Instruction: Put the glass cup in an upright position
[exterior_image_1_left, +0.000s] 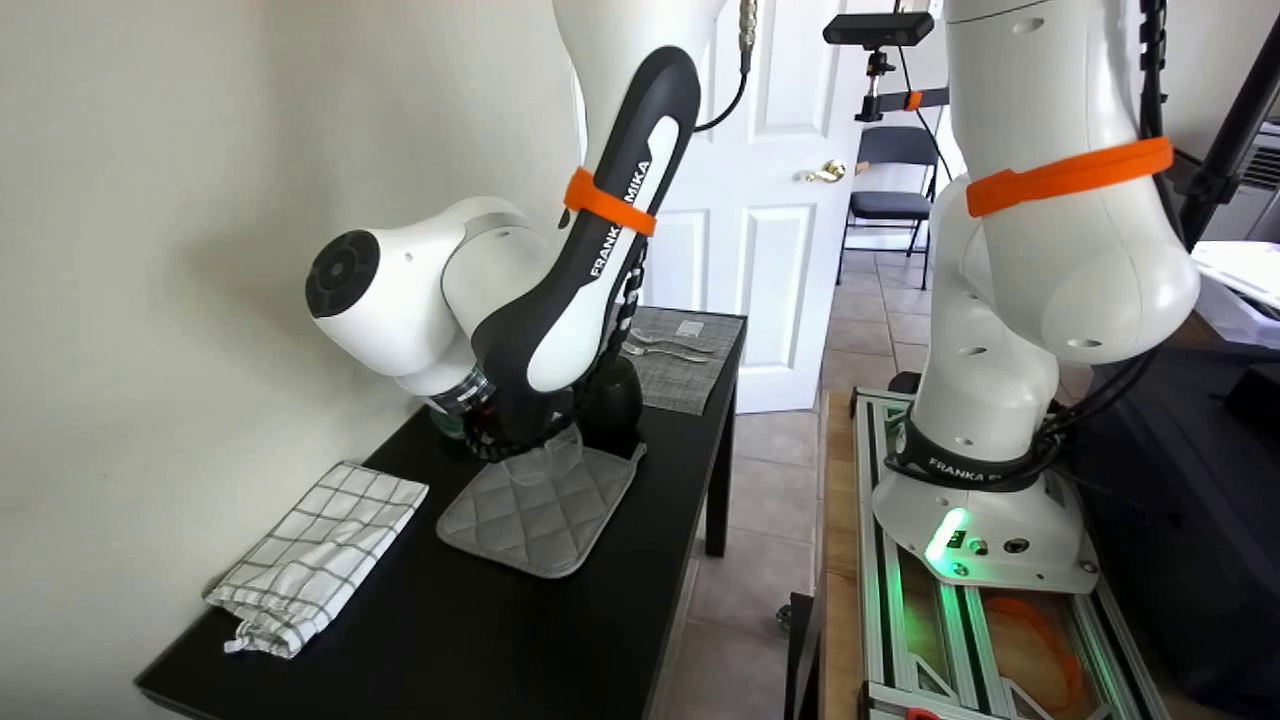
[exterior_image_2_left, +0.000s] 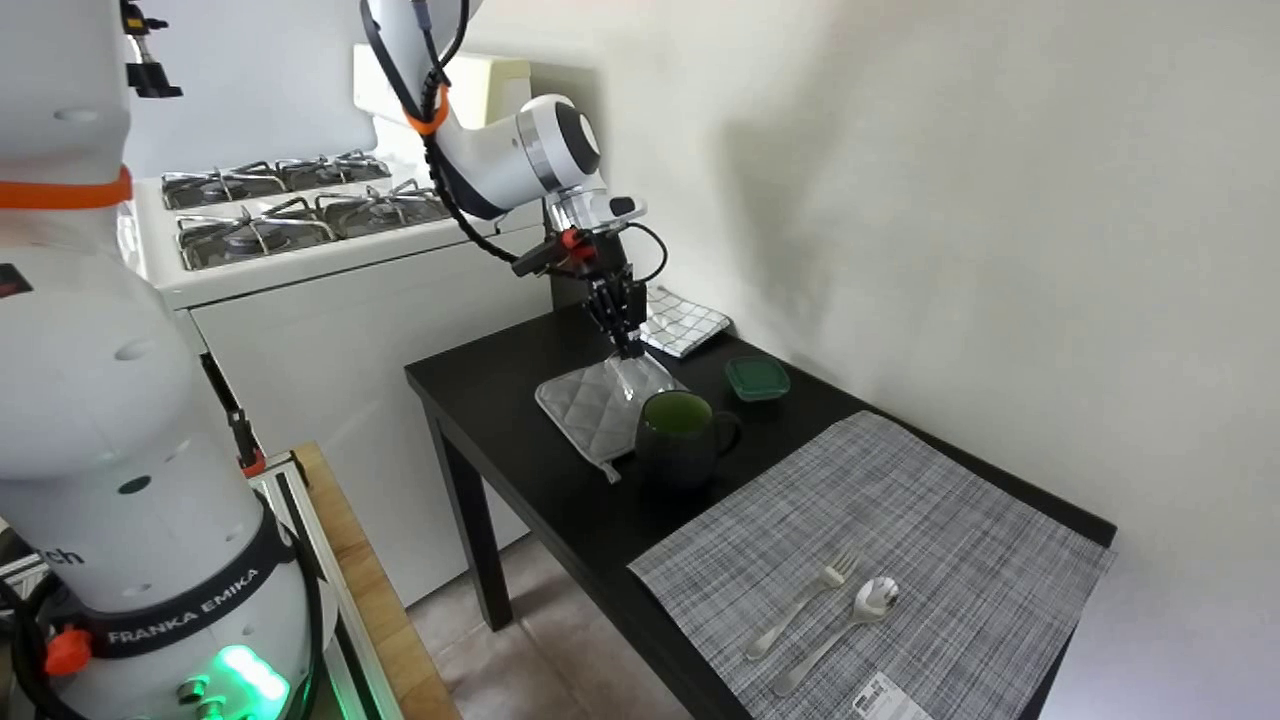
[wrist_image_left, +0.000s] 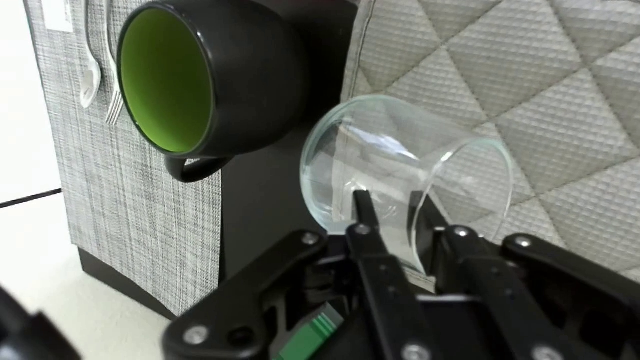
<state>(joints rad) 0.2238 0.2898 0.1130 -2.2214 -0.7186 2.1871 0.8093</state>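
Note:
The clear glass cup (wrist_image_left: 380, 145) lies tilted on its side on the grey quilted mitt (wrist_image_left: 545, 120). It shows faintly in both exterior views (exterior_image_1_left: 545, 460) (exterior_image_2_left: 636, 378). In the wrist view its thicker end points left and its thin rim points right. My gripper (wrist_image_left: 390, 205) is partly open, with a gap between its fingers, over the cup's lower side. The rim crosses the right finger; whether that finger is inside the cup I cannot tell. The gripper points down at the cup in an exterior view (exterior_image_2_left: 628, 350); the arm hides it in another.
A black mug with a green inside (wrist_image_left: 250, 80) stands beside the cup. A green-lidded container (exterior_image_2_left: 757, 379) and a checked cloth (exterior_image_1_left: 320, 550) lie near the wall. A placemat (exterior_image_2_left: 900, 560) with a fork (exterior_image_2_left: 805, 605) and a spoon (exterior_image_2_left: 840, 630) covers one table end.

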